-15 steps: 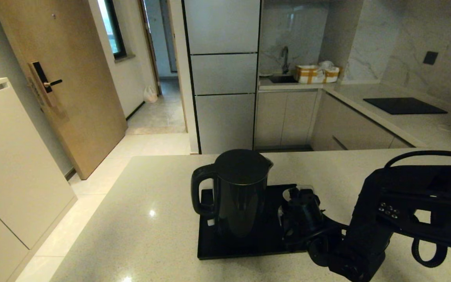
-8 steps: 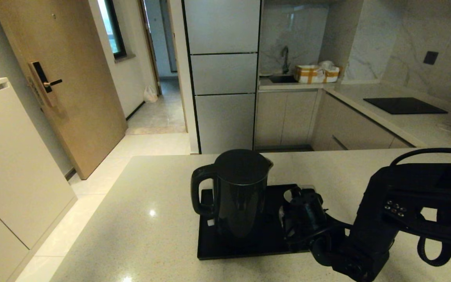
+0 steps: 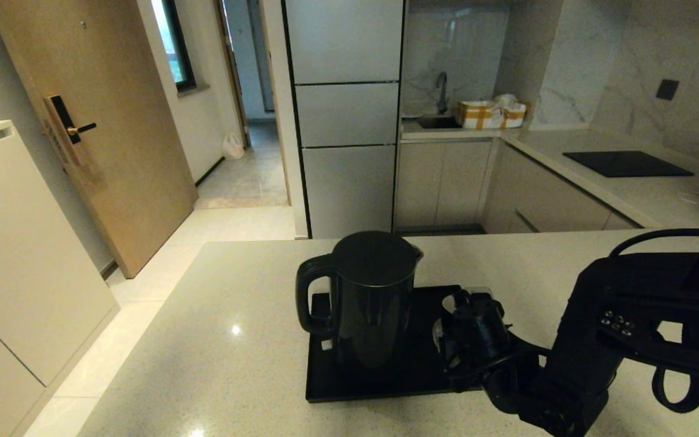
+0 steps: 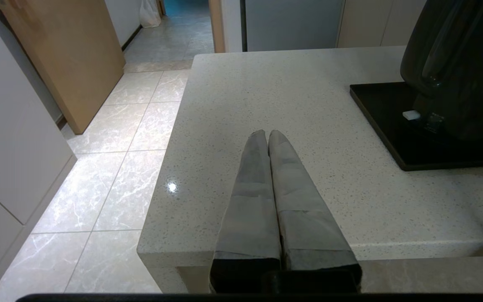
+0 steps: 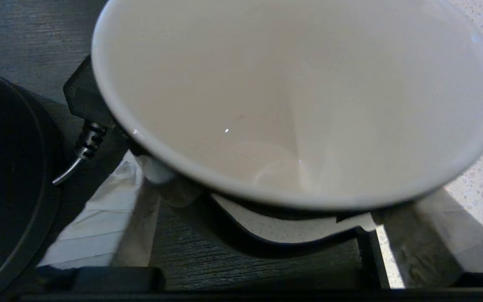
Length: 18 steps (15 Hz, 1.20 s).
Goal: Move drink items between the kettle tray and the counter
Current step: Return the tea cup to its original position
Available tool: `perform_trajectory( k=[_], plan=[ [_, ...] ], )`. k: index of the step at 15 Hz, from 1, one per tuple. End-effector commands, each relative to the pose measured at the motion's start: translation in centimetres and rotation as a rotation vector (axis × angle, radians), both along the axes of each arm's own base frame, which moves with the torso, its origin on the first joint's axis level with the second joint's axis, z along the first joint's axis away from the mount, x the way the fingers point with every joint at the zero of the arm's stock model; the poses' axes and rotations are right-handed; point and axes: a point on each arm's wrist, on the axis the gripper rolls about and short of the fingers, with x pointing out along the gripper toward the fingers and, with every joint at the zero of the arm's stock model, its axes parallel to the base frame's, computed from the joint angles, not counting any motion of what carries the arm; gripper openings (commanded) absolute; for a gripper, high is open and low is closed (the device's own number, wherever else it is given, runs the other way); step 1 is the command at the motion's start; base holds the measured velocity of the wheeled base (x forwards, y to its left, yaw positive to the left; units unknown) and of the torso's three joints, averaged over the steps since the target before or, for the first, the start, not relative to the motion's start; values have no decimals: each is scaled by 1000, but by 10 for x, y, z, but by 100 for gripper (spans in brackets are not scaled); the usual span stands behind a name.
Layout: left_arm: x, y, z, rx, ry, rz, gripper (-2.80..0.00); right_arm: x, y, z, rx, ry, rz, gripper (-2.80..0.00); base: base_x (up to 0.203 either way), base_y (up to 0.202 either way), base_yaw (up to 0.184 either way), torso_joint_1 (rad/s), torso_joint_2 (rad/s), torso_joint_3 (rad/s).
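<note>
**Mug between the right fingers at the tray's right end**

Where the kettle tray [image 3: 386, 382] meets the counter [image 3: 228, 340] along its right edge, my right gripper [image 3: 468, 331] stands with the small mug [image 5: 296, 105] between its fingers [image 5: 99, 226]. One padded finger lies on each side of the mug's wall, spread about as wide as the mug; whether the pads already press on it I cannot tell. The mug lies directly ahead of the jaws, not off to either side. It stands upright, mouth facing up, with its long axis vertical. Its white inside looks empty. No handle shows, so I cannot say which way it points.

The mug sits at the tray's right end, just beside the rim, with speckled counter showing past it. The kettle [image 3: 374, 297] stands upright on the tray's left half, handle toward the left edge, near the mug but apart from it.

My right arm is plainly the nearer. My left gripper [image 4: 268, 138] hangs over the counter near its front edge, left of the tray, fingers pressed together and holding nothing.

As I judge it, the coming move turns on keeping the mug's axis vertical while my right gripper opens and backs off to the right, leaving it on the tray.
</note>
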Motion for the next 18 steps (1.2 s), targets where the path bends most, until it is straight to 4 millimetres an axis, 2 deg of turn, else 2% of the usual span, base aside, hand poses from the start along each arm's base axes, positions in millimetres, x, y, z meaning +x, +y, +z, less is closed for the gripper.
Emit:
perform_trajectory(
  k=[1, 6, 10, 16, 18],
  plan=[
    [0, 0, 0, 1, 1, 0, -280, 0, 0, -2, -1, 1, 0, 0, 0, 0, 0, 0, 0, 0],
    [0, 0, 0, 1, 1, 0, -280, -4, -2, 2, -1, 2, 5, 0, 0, 0, 0, 0, 0, 0],
    [0, 0, 0, 1, 1, 0, -280, -14, -4, 14, 15, 7, 33, 0, 0, 0, 0, 0, 0, 0],
    [0, 0, 0, 1, 1, 0, -280, -55, -19, 71, 71, -61, 75, 0, 0, 0, 0, 0, 0, 0],
    [0, 0, 0, 2, 1, 0, -280, -72, -34, 111, 116, -143, 60, 0, 0, 0, 0, 0, 0, 0]
  ],
)
